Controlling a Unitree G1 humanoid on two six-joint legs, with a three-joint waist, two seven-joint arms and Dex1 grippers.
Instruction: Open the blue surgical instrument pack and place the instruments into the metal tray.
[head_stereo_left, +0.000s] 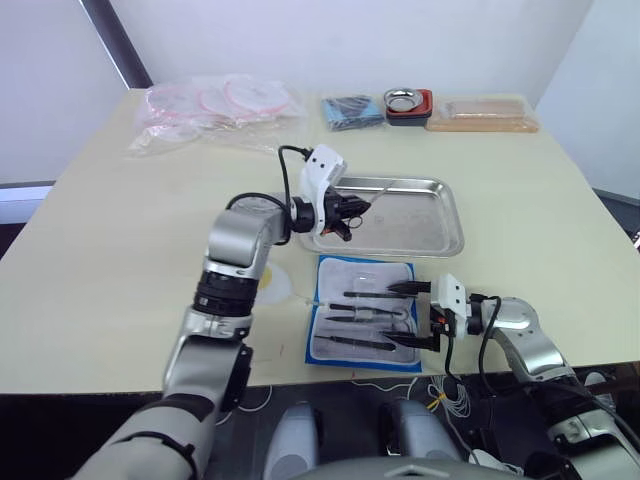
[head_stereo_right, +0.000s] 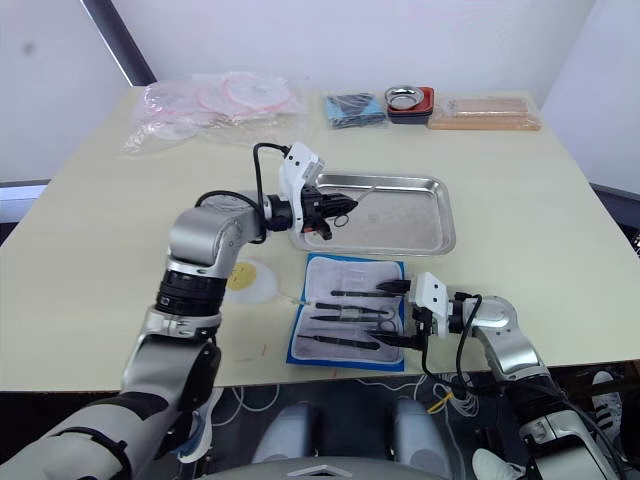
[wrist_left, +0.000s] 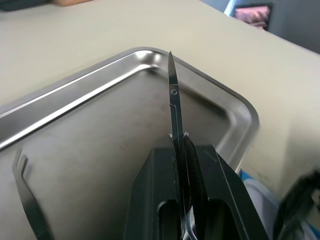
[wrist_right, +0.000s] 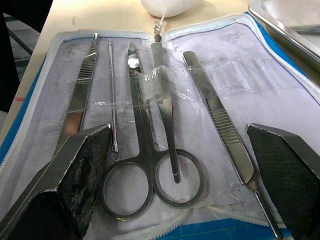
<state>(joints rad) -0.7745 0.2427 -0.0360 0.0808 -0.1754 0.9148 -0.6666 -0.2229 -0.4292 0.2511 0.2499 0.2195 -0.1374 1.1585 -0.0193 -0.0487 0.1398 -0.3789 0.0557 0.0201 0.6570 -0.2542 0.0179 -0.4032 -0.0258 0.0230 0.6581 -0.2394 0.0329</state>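
Note:
The metal tray (head_stereo_left: 425, 228) lies at the table's middle. My left gripper (head_stereo_left: 350, 211) hovers over its left part, shut on slim scissors (wrist_left: 173, 95) whose tip points toward a tray corner. One pair of tweezers (wrist_left: 26, 202) lies in the tray. In front of the tray, the blue surgical instrument pack (head_stereo_left: 366, 274) lies open with its pale lining up. It holds several instruments under clear straps: ring-handled scissors (wrist_right: 142, 165), a thin probe (wrist_right: 112, 90) and flat tweezers (wrist_right: 220, 117). My right gripper (head_stereo_left: 408, 315) is open at the pack's right edge, with its fingers (wrist_right: 75, 170) spread above the handles.
Along the back edge are clear plastic bags (head_stereo_left: 215, 108), a dark-blue folded bundle (head_stereo_left: 352, 110), a small steel bowl (head_stereo_left: 407, 102) on a red-black base and a tan packet (head_stereo_left: 485, 113). A white disc (head_stereo_left: 278, 285) lies left of the pack. The pack is close to the table's front edge.

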